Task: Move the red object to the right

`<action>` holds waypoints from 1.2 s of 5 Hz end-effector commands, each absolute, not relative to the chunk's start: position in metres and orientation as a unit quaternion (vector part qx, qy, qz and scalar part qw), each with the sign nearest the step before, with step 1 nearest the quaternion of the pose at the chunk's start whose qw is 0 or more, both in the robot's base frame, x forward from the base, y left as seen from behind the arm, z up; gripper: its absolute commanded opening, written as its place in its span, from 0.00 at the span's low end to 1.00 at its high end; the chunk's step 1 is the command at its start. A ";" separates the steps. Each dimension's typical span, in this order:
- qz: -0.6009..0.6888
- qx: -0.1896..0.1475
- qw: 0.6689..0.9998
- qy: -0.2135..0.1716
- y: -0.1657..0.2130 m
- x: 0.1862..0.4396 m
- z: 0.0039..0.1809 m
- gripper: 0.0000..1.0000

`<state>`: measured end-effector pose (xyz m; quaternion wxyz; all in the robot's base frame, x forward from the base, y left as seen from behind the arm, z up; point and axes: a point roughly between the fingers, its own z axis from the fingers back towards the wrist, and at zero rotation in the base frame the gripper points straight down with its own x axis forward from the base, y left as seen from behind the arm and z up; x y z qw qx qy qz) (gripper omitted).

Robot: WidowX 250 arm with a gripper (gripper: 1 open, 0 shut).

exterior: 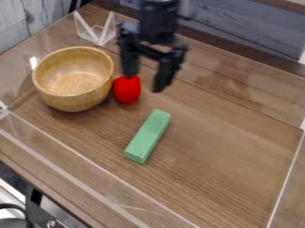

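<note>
You're at the approach stage, nothing moved yet. The red object sits on the table touching or just beside the right side of the wooden bowl, i.e. at its start spot as far as you can judge. Your gripper hangs pointing down w/ jaws spread wide and empty, fingers on either side of the fruit's right half; one finger looks to overlap it in the view, but you can't tell if it's low enough to touch. The green block lies well apart, toward the front, in the rough direction you may carry to, so watch it. Done: arm lined up approx. over the target. Left: centre on the fruit, drop, close on it w/o nudging the bowl, lift, carry right, set down, release. So basically the whole move is ahead of you.
</note>
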<state>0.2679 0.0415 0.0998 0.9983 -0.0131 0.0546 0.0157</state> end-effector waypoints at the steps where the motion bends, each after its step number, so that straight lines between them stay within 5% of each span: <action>1: 0.012 -0.010 1.000 -0.003 0.075 0.265 0.105 1.00; 3: -0.007 -0.009 0.999 -0.051 0.106 0.264 0.103 1.00; 6: -0.017 -0.003 0.998 -0.062 0.138 0.282 0.104 1.00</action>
